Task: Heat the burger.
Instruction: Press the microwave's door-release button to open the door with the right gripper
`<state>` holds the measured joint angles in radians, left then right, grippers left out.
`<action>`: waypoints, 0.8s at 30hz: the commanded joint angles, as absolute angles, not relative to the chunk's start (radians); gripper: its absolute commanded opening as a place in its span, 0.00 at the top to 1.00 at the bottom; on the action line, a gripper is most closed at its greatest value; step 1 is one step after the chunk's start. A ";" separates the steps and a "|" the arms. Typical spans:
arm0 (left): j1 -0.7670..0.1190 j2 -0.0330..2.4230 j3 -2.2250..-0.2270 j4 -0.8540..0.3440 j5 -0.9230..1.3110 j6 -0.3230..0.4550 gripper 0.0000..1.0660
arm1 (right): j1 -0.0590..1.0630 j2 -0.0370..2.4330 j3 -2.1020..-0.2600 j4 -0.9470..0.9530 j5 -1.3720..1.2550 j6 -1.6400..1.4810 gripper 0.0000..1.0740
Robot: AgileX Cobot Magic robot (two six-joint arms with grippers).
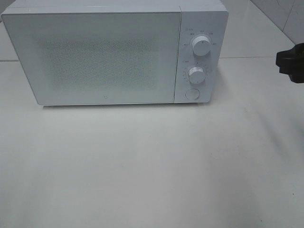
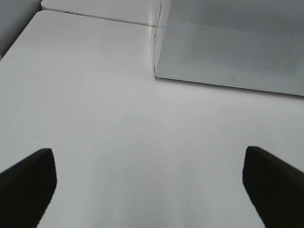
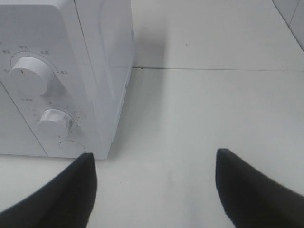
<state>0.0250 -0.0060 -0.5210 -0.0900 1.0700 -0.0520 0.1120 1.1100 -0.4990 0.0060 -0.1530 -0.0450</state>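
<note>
- The burger is nowhere in sight. It is not on the counter point(image 1: 152, 166) and not in either pincer. It may sit behind the shut, frosted door point(image 1: 95, 57) of the microwave point(image 1: 199, 14), but I cannot tell.
- The left pincer point(image 2: 148, 152) is spread wide and empty, high over bare counter near the microwave's left front corner.
- The right pincer point(image 3: 154, 156) is released too, with nothing between its jaws. It sits just right of the control panel.
- I judge the right arm is about to work the controls.
- To do it well, it should come in square to the panel and centre on one control only.
- A knob needs a grip by its rim and a turn without dragging the microwave. The button point(image 1: 192, 94) needs a straight press with one tip.
- Count: one microwave, one door, one button, two pincers.
- There are two knobs, upper point(image 1: 201, 46) and lower point(image 1: 195, 74).
</note>
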 commanded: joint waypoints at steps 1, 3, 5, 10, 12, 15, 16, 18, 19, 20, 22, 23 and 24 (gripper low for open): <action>0.030 -0.021 -0.518 -0.093 1.069 -0.049 0.06 | 0.110 1.164 -0.500 0.009 -0.252 -0.041 0.37; 0.030 -0.021 -0.518 -0.093 1.069 -0.049 0.06 | 0.110 1.192 -0.500 0.009 -0.299 -0.040 0.37; 0.030 -0.021 -0.518 -0.093 1.069 -0.049 0.06 | 0.110 1.220 -0.499 0.009 -0.335 -0.040 0.37; 0.030 -0.021 -0.518 -0.093 1.069 -0.049 0.06 | 0.110 1.268 -0.473 0.009 -0.444 -0.040 0.37; 0.030 -0.021 -0.518 -0.093 1.069 -0.049 0.06 | 0.110 1.311 -0.411 0.009 -0.614 -0.040 0.37; 0.030 -0.021 -0.518 -0.093 1.069 -0.049 0.06 | 0.136 1.340 -0.371 0.046 -0.723 -0.043 0.37; 0.030 -0.021 -0.518 -0.093 1.069 -0.049 0.06 | 0.136 1.340 -0.371 0.046 -0.723 -0.043 0.37; 0.030 -0.020 -0.518 -0.093 1.069 -0.049 0.06 | 0.194 1.375 -0.352 0.101 -0.803 -0.071 0.37; 0.030 -0.020 -0.518 -0.093 1.069 -0.049 0.06 | 0.194 1.375 -0.352 0.101 -0.803 -0.071 0.37; 0.030 -0.020 -0.518 -0.093 1.069 -0.049 0.06 | 0.245 1.406 -0.350 0.148 -0.829 -0.096 0.37; 0.030 -0.020 -0.518 -0.093 1.069 -0.049 0.06 | 0.267 1.420 -0.350 0.171 -0.838 -0.110 0.37; 0.030 -0.020 -0.518 -0.093 1.069 -0.049 0.06 | 0.322 1.457 -0.350 0.244 -0.875 -0.142 0.37; 0.030 -0.020 -0.518 -0.093 1.069 -0.049 0.06 | 0.322 1.457 -0.350 0.244 -0.875 -0.142 0.37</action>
